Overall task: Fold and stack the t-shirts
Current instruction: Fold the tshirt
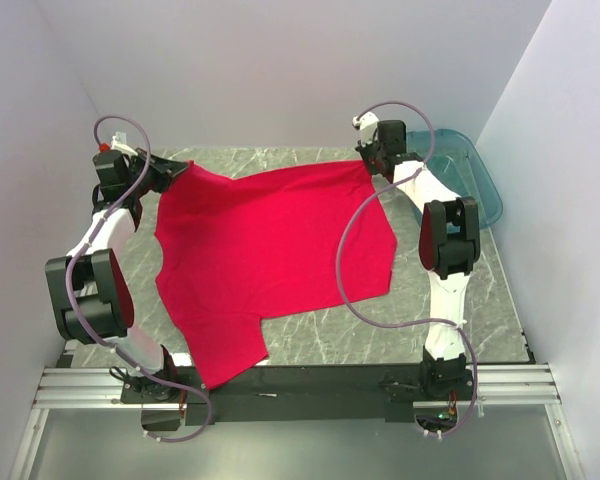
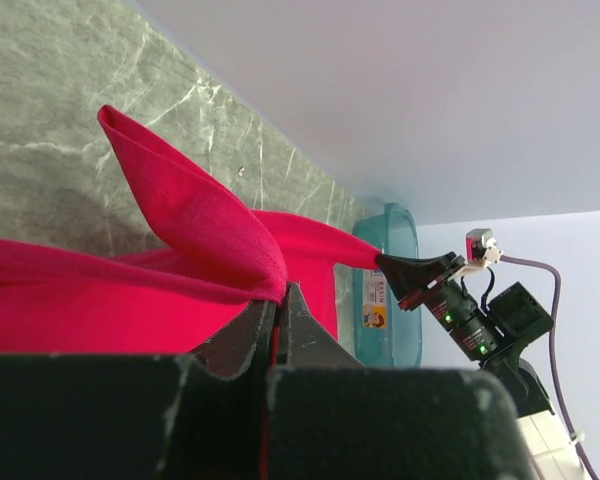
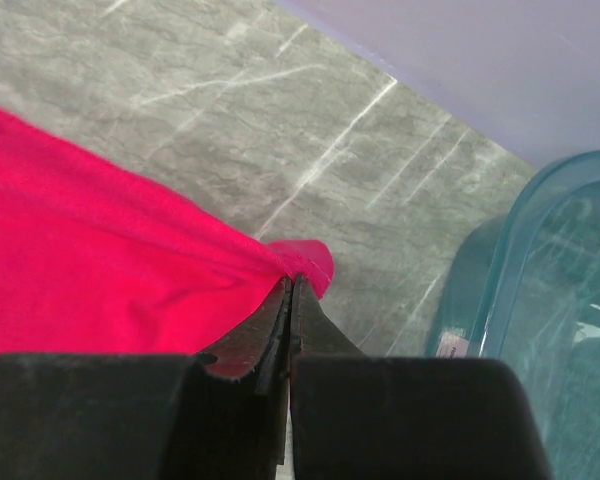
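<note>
**A:** Grey marbled surface (image 1: 320, 340), white walls on three sides. Where is the t-shirt (image 1: 270, 250)?

**B:** Spread across the middle of it, plain red, with its near part reaching the near edge beside the left arm's base.

**A:** And the left end effector (image 1: 180, 170)?

**B:** Pressed together on the far left corner of the cloth, with a flap of fabric standing up at its tips.

**A:** The right end effector (image 1: 372, 163)?

**B:** Pinching the far right corner in the same way. The shirt's far edge runs between the two. A teal basin (image 1: 475, 180) sits just beside it, at the far right.
</note>
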Motion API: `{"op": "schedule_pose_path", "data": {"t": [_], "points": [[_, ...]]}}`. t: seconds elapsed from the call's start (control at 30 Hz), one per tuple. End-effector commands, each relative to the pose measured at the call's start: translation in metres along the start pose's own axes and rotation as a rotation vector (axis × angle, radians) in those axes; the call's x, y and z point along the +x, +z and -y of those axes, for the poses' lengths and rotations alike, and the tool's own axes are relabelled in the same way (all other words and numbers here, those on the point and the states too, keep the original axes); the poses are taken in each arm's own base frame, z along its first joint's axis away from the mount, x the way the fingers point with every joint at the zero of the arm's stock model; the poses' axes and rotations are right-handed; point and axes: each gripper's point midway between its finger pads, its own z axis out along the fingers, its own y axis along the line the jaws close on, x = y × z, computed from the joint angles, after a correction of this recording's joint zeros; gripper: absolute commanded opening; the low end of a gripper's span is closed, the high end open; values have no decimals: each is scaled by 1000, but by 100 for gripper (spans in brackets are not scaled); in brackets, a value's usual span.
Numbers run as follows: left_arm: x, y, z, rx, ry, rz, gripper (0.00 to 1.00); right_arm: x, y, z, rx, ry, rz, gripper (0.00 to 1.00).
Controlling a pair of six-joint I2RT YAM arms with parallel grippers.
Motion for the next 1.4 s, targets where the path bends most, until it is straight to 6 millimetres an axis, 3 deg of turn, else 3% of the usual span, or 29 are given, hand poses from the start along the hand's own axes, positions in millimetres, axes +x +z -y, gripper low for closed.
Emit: {"op": "schedule_pose_path", "data": {"t": [0.0,0.5,1.37], "points": [[-6,-14,24,55,75,29,1,-10,-11,17,42,2,38,0],[12,-33,22,57,78,17,1,-4,-10,17,46,7,25,1],[30,-49,14,41,68,11,1,3,-15,23,60,17,20,3]]}}
